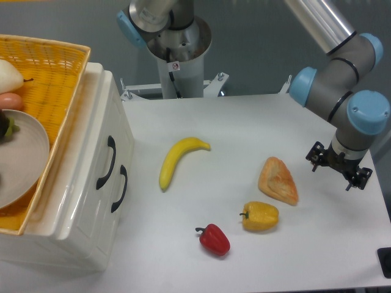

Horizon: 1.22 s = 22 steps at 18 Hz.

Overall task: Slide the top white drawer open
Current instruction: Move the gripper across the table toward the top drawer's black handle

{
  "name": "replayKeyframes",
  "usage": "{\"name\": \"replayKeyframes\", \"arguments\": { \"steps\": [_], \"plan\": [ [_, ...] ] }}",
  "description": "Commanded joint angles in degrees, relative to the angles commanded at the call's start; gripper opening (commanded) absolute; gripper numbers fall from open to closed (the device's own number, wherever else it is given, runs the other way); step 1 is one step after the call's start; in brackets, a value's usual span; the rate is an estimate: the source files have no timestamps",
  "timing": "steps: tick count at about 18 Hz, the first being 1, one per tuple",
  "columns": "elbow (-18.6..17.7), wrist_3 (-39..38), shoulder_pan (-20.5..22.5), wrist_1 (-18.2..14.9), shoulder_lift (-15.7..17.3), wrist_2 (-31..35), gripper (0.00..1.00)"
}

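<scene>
We see banana [177, 160], croissant [279, 180] and two peppers [261, 217] between the top white drawer [105, 160] and our gripper [339, 166]; jaw state unclear.

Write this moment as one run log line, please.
top white drawer: closed | gripper: far right, away from handle, jaws unclear | stage: approach not begun
</scene>
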Motion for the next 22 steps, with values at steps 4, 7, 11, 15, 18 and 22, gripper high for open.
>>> {"name": "replayKeyframes", "arguments": {
  "steps": [4, 7, 11, 15, 18, 22],
  "plan": [
    [-0.2, 1.0, 0.0, 0.1, 0.1, 0.4, 1.0],
    [-0.1, 1.0, 0.0, 0.1, 0.1, 0.4, 1.0],
    [-2.0, -1.7, -1.2, 1.0, 1.1, 1.1, 1.0],
    [-5.2, -10.3, -2.4, 0.7, 6.9, 0.2, 1.0],
    [-8.1, -21.8, -5.8, 0.0, 11.9, -0.7, 1.0],
    [-8.1, -32.0, -10.9, -5.0, 15.1, -3.1, 1.0]
  ]
}}
